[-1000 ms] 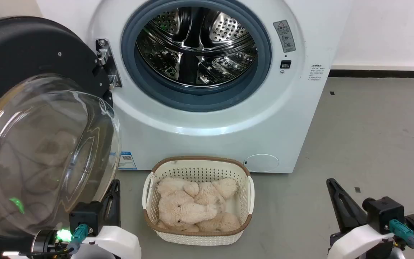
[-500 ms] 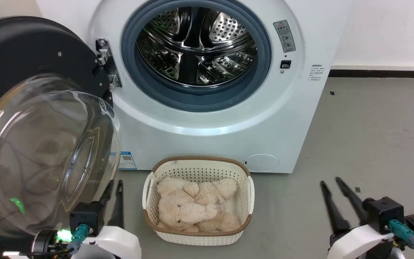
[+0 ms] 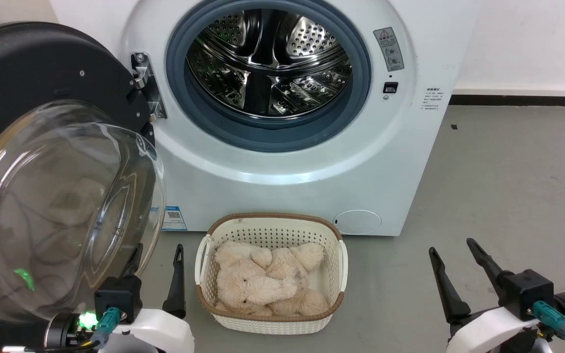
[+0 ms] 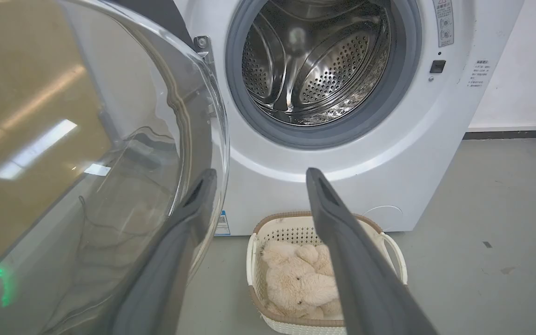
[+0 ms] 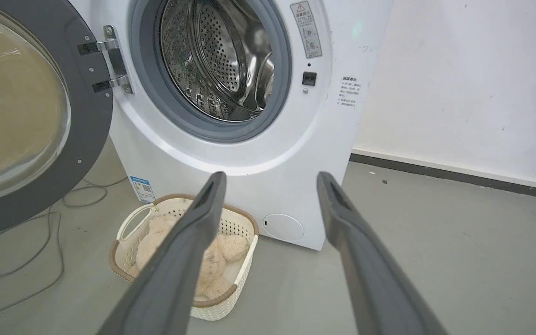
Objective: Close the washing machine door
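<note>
Washing machine [image 3: 287, 166] stands on a grey floor [image 3: 508, 171], white front facing the robot. Round opening is uncovered: grey gasket [image 3: 272, 135] rings a perforated steel drum [image 3: 268, 59], which looks bare inside as far as can be seen. Washing machine door [image 3: 62, 171] is swung wide open to the robot's left, hung on a metal hinge [image 3: 147, 86] at the left edge of the opening; its black rim faces outward and the clear glass bowl bulges toward the head camera, well apart from the opening. A small blue label [image 3: 173, 218] sits low on the machine front, partly behind the bowl's edge. Just in front of the machine, on the floor, is a cream perforated basket [image 3: 270, 225] with a brown rim, holding pale plush toys [image 3: 263, 284]. Left end effector [image 3: 159, 250] is low at the left, fingers spread apart with nothing between them; one finger shows through the lower edge of the glass bowl, the other stands beside the basket's left wall. Contact with the glass cannot be told. Right end effector [image 3: 451, 246] is low at the right above bare floor, fingers likewise spread and holding nothing, well apart from machine and basket. In the right wrist view a thin cable [image 5: 40, 260] trails over the floor beneath the open door.
</note>
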